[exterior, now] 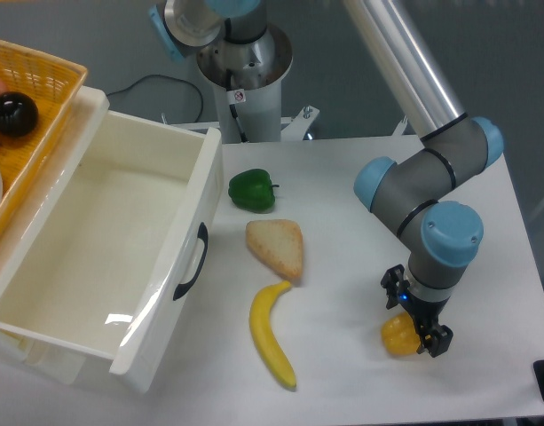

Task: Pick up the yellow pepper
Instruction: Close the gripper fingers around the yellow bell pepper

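The yellow pepper (398, 337) is a small yellow-orange lump on the white table near the front right. My gripper (416, 316) points straight down right over it and hides its upper right part. The jaws stand apart, with one black finger (393, 289) at the upper left and the other at the lower right of the pepper. I cannot tell whether the fingers touch it. The pepper rests on the table.
A green pepper (252, 191), a slice of bread (277, 248) and a yellow banana (272, 333) lie in the middle of the table. An open white drawer (178, 266) stands at the left, with a yellow basket (36, 89) behind it. The table's front edge is close below the pepper.
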Action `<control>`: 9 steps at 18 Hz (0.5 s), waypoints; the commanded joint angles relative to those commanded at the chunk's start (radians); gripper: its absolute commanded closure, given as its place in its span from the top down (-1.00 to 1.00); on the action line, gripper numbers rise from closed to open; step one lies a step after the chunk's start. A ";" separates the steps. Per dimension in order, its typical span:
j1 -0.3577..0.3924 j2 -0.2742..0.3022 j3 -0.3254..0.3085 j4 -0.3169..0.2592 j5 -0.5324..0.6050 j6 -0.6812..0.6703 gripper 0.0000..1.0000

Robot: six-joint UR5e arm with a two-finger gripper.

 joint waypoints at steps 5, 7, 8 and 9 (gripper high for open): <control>-0.003 -0.005 -0.003 0.000 0.003 0.002 0.79; -0.003 -0.008 -0.003 0.000 0.003 -0.006 0.31; -0.003 -0.006 -0.005 0.000 0.003 -0.006 0.04; -0.003 -0.003 -0.011 0.000 0.003 -0.006 -0.19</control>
